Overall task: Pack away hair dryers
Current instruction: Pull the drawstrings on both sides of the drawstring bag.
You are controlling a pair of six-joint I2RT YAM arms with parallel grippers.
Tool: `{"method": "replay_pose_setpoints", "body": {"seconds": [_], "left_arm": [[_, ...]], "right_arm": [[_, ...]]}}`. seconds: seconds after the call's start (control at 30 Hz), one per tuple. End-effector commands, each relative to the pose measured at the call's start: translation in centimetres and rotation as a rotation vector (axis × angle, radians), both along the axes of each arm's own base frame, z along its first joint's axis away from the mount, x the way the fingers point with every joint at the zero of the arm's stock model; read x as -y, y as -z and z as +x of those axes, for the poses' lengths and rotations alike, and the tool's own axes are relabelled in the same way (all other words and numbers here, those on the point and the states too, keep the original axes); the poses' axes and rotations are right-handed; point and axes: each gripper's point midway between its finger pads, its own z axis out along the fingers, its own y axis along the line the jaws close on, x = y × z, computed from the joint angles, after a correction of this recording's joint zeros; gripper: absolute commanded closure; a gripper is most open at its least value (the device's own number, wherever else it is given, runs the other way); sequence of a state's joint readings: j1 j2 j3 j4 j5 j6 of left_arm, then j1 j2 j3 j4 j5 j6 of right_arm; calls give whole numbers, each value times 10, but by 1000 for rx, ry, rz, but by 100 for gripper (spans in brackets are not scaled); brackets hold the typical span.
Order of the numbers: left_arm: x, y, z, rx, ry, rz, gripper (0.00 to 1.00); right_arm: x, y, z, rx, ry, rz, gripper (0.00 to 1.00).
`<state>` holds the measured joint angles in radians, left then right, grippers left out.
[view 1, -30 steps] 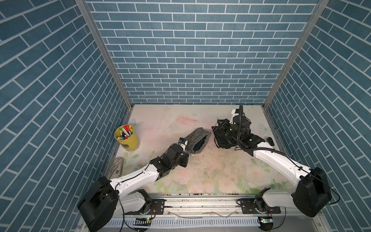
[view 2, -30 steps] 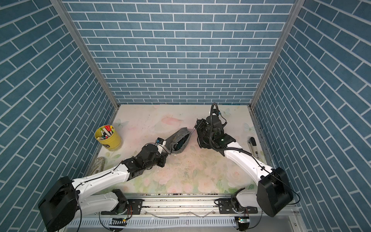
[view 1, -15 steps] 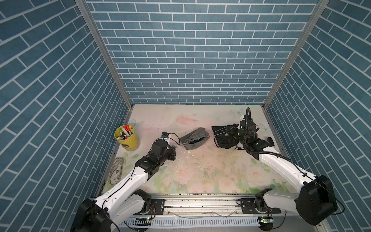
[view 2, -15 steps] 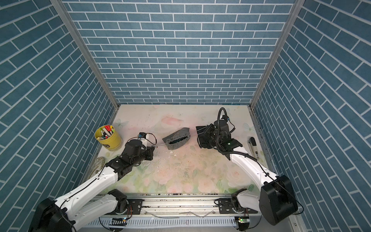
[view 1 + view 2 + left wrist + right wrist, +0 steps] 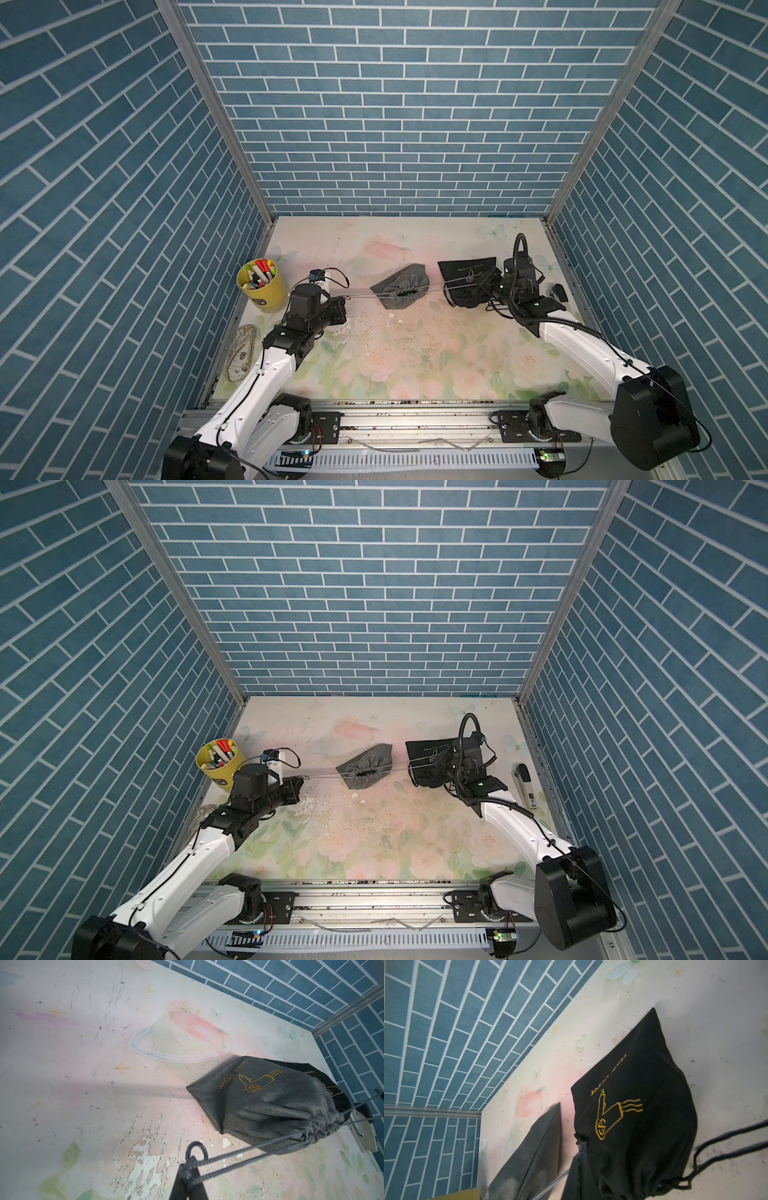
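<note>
Spanning the middle of the flower-printed table [image 5: 415, 365] in both top views, a grey woven drawstring pouch [image 5: 401, 286] [image 5: 365, 766] lies cinched, its grey drawstring [image 5: 361, 296] stretched taut to either side. The left gripper [image 5: 341, 305] and right gripper [image 5: 487, 283] are each pressed together on a drawstring end. A black fabric pouch [image 5: 457, 268] lies partly under the right gripper, right of the table's middle. A yellow cup of markers [image 5: 264, 291] stands by the left edge. The front half lies open.

Left wrist view: gold "Hair Dryer" lettering and a dryer outline read clearly on the grey pouch [image 5: 266, 1105]. The fingertips [image 5: 187, 1188] pinch the knotted loop.

Right wrist view: the black pouch [image 5: 633, 1115] bears the same emblem, lettering only partly legible. The fingers merge with dark cloth.

The hair dryers are out of sight; both pouches bulge.
</note>
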<state>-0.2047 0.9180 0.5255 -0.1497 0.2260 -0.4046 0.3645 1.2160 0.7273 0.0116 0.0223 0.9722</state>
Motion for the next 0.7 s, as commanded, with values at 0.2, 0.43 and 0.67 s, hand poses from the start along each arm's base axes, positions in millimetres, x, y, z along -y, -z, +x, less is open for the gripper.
{"method": "replay_pose_setpoints", "body": {"seconds": [0.2,0.43,0.67], "left_arm": [[-28,-5,13,16,-113,-139,100],[-42,-13,25,30,-161,-220,100],[-45,-25,31,44,-169,-228,100]], "right_arm": [[47,5,-5,-2,171,0,100],[63,14,-12,-22,216,3,100],[67,13,-13,-24,220,25,100]]}}
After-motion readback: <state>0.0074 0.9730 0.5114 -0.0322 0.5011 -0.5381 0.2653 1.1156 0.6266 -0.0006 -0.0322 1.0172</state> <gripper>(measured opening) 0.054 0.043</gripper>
